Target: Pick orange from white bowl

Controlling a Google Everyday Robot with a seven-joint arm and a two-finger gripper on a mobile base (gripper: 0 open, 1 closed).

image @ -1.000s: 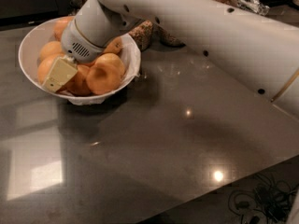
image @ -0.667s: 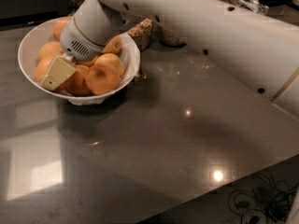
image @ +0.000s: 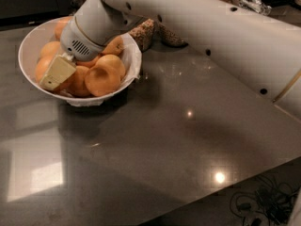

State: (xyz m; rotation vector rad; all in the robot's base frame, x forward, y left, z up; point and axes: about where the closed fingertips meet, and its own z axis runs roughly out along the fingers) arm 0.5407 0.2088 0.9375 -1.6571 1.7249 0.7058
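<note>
Gripper [image: 56, 73], on the white arm [image: 211, 27] slanting down from the upper right, sits inside the white bowl [image: 29, 40] against the piled oranges [image: 102, 78]; whether it grasps one cannot be told. The bowl stands upright, mouth upward, at the far left of the grey countertop [image: 164, 140]. The round oranges show no long axis. A jar of grains [image: 143, 32] stands just behind the bowl.
</note>
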